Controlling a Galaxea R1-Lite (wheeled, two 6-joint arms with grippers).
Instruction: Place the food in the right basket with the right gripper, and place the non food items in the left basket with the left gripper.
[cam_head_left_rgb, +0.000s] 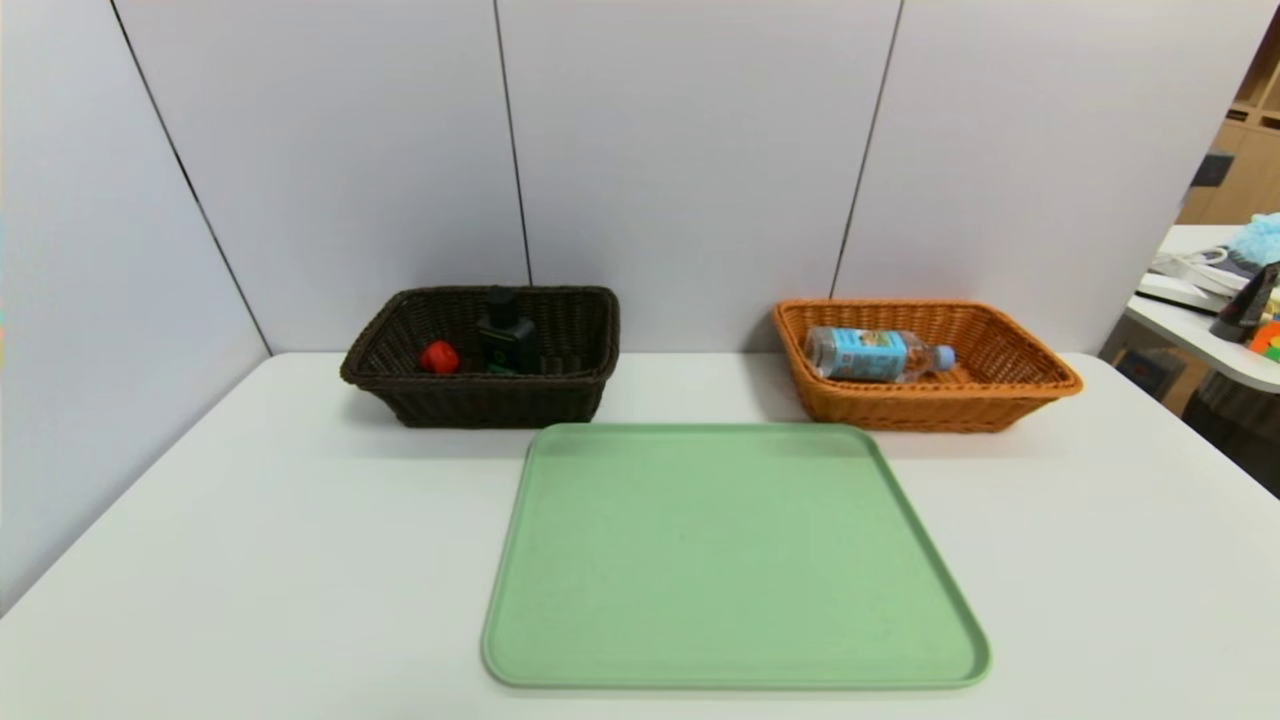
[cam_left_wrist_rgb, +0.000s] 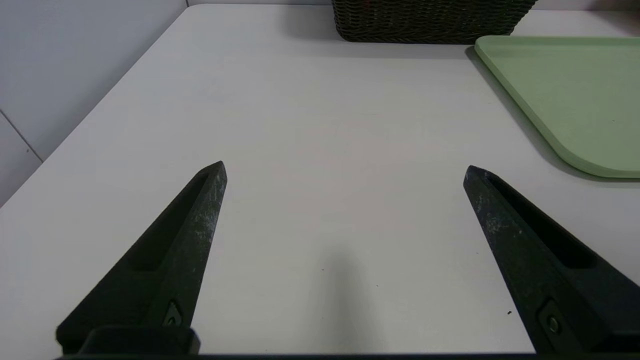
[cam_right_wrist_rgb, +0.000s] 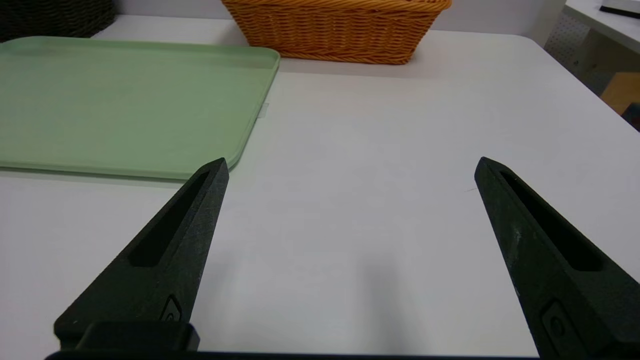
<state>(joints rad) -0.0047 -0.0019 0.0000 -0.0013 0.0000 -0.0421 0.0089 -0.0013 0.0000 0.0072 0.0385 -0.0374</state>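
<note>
Baskets (cam_head_left_rgb: 480, 395) and their contents at the far side of the white table (cam_head_left_rgb: 250, 560); nearer things first.

Nearest: left gripper (cam_left_wrist_rgb: 345, 170) held low and level over bare tabletop on the left side, black fingers (cam_left_wrist_rgb: 200, 215) spread wide apart, nothing between them. Right gripper (cam_right_wrist_rgb: 350, 167) likewise held level over bare tabletop on the right side, fingers (cam_right_wrist_rgb: 505, 200) spread wide, gripping nothing. Neither arm seen from the head camera.

Next: green tray (cam_head_left_rgb: 735, 560) lying flat in the middle of the table, nothing on it, its near corners flanked by the two grippers as seen from the wrist cameras.

Beyond the tray, to the left: dark brown wicker basket, standing near the tray's far left corner, holding a small red object (cam_head_left_rgb: 439, 357) and a dark bottle with a black cap (cam_head_left_rgb: 507, 335), upright, just beside each other.

Beyond the tray, to the right: orange wicker basket (cam_head_left_rgb: 930, 405), near the tray's far right corner, holding a clear plastic bottle with a blue label (cam_head_left_rgb: 875, 353) lying on its side, cap toward the right.

Farthest: grey partition panels (cam_head_left_rgb: 680, 150) behind both baskets; a second table with clutter (cam_head_left_rgb: 1225, 300) off to the far right.
</note>
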